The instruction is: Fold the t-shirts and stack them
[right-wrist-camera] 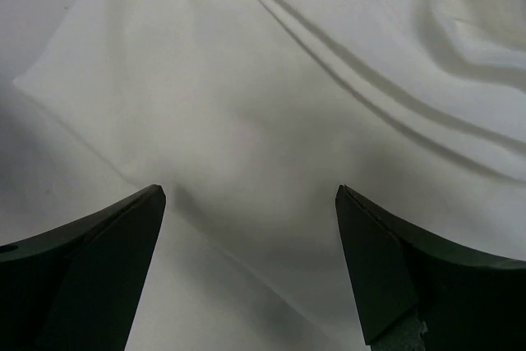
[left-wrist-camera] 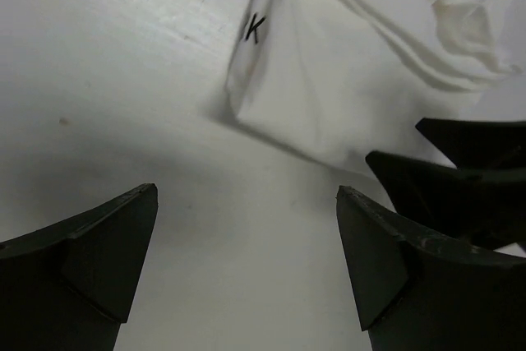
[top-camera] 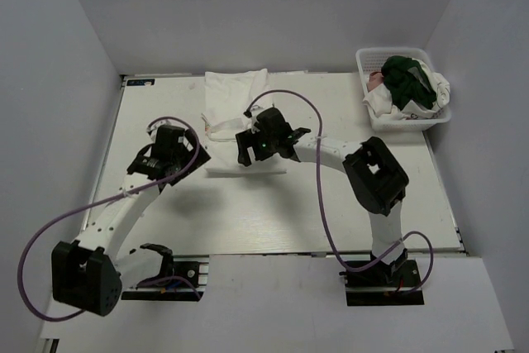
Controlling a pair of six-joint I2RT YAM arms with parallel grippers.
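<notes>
While right end effector (right-wrist-camera: 251, 196) gapes, white t-shirt (right-wrist-camera: 246, 96) directly beneath

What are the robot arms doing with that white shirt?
Two robot arms are folding a white t-shirt on the table. The right gripper hangs open over the cloth. The left gripper is open beside its edge. Neither holds anything. A dark green shirt and others wait in the basket.

Two robot arms (top-camera: 124, 204) (top-camera: 376, 175) share one table (top-camera: 289, 212) with one white t-shirt (top-camera: 231, 97) and one basket (top-camera: 361, 59) holding one green shirt (top-camera: 405, 80), one white shirt (top-camera: 438, 88), one pink shirt (top-camera: 376, 80).
</notes>
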